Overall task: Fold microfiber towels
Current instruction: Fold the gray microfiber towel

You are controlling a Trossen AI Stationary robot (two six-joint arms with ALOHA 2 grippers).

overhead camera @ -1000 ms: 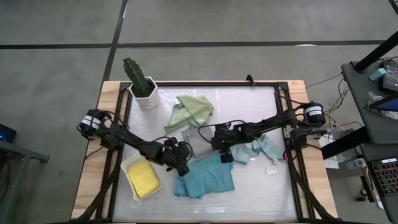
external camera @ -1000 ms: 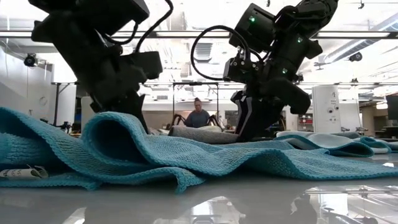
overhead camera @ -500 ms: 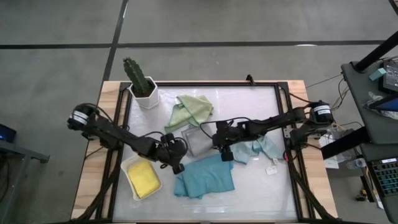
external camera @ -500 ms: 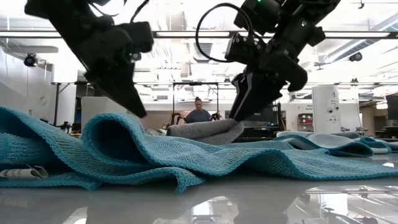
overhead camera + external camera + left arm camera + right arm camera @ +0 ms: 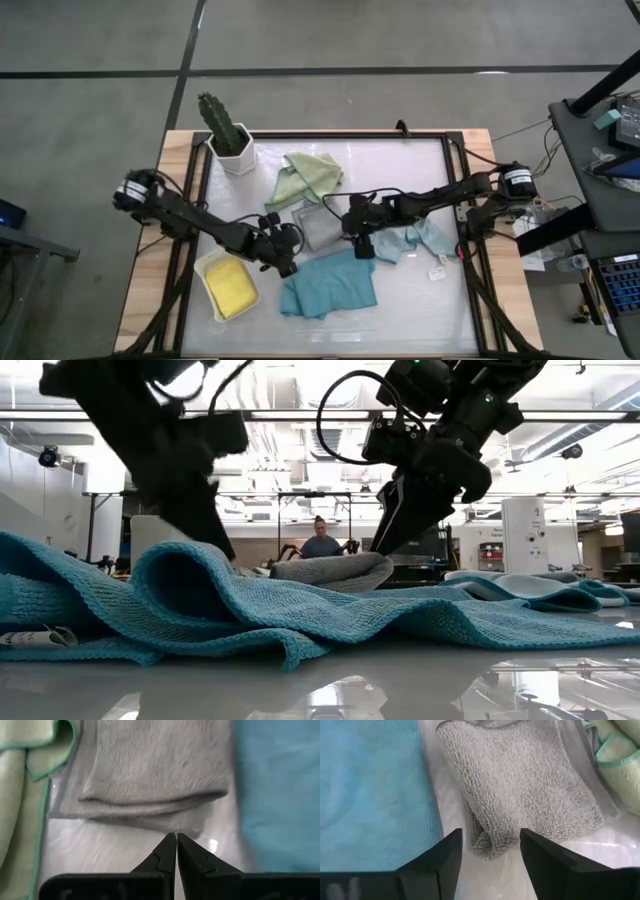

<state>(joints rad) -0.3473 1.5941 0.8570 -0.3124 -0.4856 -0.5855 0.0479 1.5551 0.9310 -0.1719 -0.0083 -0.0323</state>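
A grey towel (image 5: 318, 226) lies folded at mid-table, its rounded fold (image 5: 340, 570) showing behind the rumpled teal towel (image 5: 328, 285). My left gripper (image 5: 176, 840) is shut and hovers just short of the grey towel's (image 5: 155, 785) edge, over bare table. My right gripper (image 5: 490, 842) is open above the towel's folded corner (image 5: 487, 845), one finger to each side, and it touches nothing that I can see. A sage green towel (image 5: 308, 178) lies farther back and a pale blue one (image 5: 418, 240) lies to the right. A yellow towel (image 5: 230, 287) rests in the tray.
A white tray (image 5: 208, 268) sits near the left edge. A potted cactus (image 5: 228, 135) stands at the far left corner. A small tag (image 5: 437, 272) lies right of the teal towel. A person (image 5: 320, 545) sits in the room beyond the table.
Both grippers have risen off the grey towel. The grey towel, which lay low and flat before, now lies doubled over with a rounded fold at its right end.
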